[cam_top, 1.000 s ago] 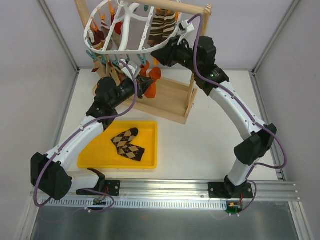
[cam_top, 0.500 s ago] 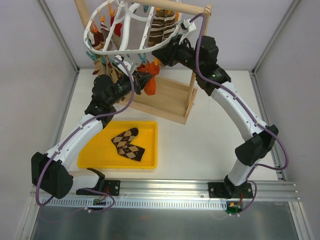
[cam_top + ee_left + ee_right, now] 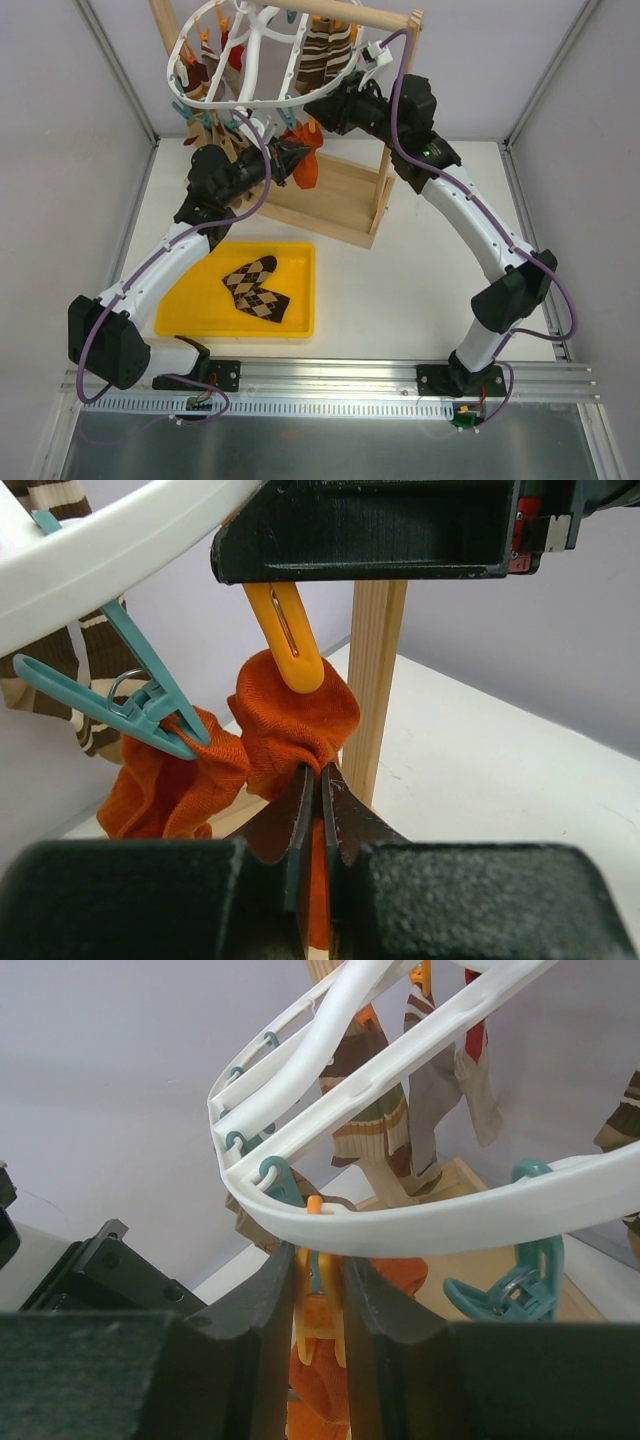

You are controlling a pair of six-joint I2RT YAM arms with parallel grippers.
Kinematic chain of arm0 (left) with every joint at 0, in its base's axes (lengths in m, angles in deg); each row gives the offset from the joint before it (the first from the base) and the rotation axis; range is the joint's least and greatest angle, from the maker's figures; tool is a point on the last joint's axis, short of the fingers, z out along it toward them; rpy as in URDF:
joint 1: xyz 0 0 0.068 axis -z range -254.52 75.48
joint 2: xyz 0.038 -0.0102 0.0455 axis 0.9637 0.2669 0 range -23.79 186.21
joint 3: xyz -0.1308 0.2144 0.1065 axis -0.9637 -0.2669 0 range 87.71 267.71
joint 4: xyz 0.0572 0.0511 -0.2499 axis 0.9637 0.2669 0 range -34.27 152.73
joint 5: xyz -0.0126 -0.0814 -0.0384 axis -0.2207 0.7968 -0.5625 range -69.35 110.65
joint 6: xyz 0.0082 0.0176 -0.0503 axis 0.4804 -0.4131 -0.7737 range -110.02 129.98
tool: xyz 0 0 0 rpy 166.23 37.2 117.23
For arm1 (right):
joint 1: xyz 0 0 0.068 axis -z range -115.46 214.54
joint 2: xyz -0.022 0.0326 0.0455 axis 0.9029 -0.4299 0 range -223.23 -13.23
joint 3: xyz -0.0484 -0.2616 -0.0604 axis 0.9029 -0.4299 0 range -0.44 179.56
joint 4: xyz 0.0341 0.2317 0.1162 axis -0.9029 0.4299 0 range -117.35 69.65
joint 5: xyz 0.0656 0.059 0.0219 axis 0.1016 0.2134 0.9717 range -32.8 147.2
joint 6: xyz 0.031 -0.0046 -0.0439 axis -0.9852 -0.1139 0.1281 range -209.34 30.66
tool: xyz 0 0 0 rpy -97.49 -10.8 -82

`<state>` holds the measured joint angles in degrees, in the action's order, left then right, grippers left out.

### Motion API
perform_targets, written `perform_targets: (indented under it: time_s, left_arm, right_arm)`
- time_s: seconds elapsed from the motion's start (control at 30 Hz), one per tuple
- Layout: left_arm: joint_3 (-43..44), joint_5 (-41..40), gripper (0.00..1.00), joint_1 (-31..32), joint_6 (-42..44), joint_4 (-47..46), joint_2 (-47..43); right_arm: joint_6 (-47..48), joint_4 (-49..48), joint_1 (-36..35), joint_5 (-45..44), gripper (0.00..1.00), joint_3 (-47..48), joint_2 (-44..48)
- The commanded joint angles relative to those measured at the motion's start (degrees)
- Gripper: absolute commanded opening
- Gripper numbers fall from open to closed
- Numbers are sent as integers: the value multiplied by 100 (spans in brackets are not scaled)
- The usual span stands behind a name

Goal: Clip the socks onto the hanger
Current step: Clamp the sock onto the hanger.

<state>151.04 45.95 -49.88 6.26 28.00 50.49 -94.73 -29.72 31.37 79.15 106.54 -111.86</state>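
The hanger [image 3: 262, 100] is a white oval hoop with teal and orange pegs, hanging from a wooden stand. My left gripper [image 3: 290, 158] is shut on an orange-red sock [image 3: 308, 165] and holds it up under the hoop's near rim. In the left wrist view the gripper [image 3: 321, 780] pinches that sock [image 3: 295, 720], whose top meets the tip of an orange peg [image 3: 285, 630]. A second orange-red sock [image 3: 165, 780] hangs from a teal peg [image 3: 140, 695]. My right gripper [image 3: 320, 1270] is shut on the orange peg [image 3: 322, 1305] just below the rim [image 3: 450, 1225].
A yellow tray [image 3: 180, 320] at front left holds brown-and-cream argyle socks [image 3: 258, 290]. The wooden stand [image 3: 385, 190] has a post and a base behind the hoop. Brown striped socks [image 3: 325, 50] hang from the far pegs. A metal rail [image 3: 330, 375] runs along the front.
My left gripper has risen and shifted slightly right with the sock, bringing its top up to the orange peg. The right gripper has stayed at the peg.
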Motion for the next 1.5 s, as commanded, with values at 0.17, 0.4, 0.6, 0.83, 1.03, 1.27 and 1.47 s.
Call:
perform_targets:
  time_s: [0.17, 0.4, 0.6, 0.83, 1.03, 1.27, 1.47]
  left_arm:
    - [241, 300, 0, -65, -190, -558, 43]
    - [153, 379, 0, -65, -164, -655, -142]
    - [188, 493, 0, -100, -242, -708, -168]
    - [276, 643, 0, -118, -313, -717, -54]
    - [215, 546, 0, -126, -260, -699, -45]
    - [215, 511, 0, -135, -260, -690, -28]
    - [241, 467, 0, -144, -269, -682, -10]
  right_arm:
    - [-156, -378, 38, 46, 1, -133, 318]
    - [11, -396, 30, -16, 1, -133, 283]
    - [-32, -475, 38, 54, 1, -142, 265]
    - [-68, -519, 38, 90, 1, -151, 274]
    - [-85, -510, 38, 107, 9, -125, 274]
    - [-77, -414, 38, 160, 57, -89, 256]
    - [37, -203, 30, 108, 77, -72, 326]
